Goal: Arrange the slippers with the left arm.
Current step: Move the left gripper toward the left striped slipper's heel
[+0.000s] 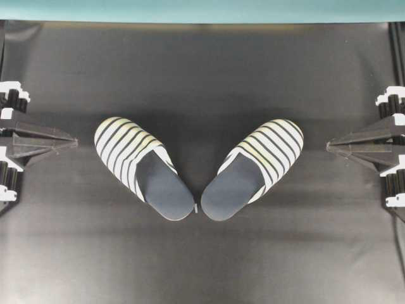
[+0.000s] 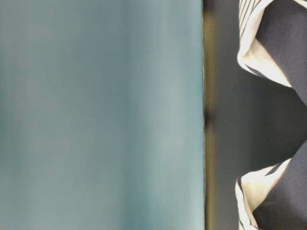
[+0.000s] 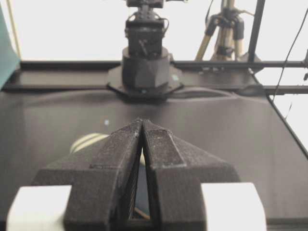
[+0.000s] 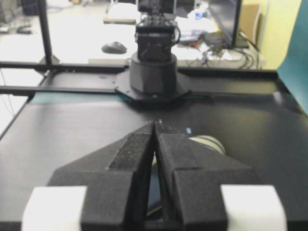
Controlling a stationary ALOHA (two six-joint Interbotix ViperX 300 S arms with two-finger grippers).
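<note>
Because both arms sit drawn back at the side edges of the black table (image 1: pixel 202 266), the slippers lie untouched in the middle of it, well apart from either gripper. In the overhead view the left slipper (image 1: pixel 142 166) has its striped toe pointing toward ten o'clock and the right slipper (image 1: pixel 254 168) has its toe toward two o'clock, so the navy heels nearly meet at six o'clock while the toes splay apart in a V; that splay is presumably what the task means to correct. The left gripper (image 1: pixel 74 143) rests at nine o'clock with its tip aimed at the near slipper's toe, its jaws clenched together on nothing, as the left wrist view confirms with the two black fingers (image 3: pixel 122 159) pressed edge to edge. The right gripper (image 1: pixel 329 147) mirrors it at three o'clock, likewise pressed closed and empty, which fits a job given to the left arm alone. From this pose I judge the work has not begun: the left jaws would need to part before they could take a slipper and turn it parallel to its mate.
</note>
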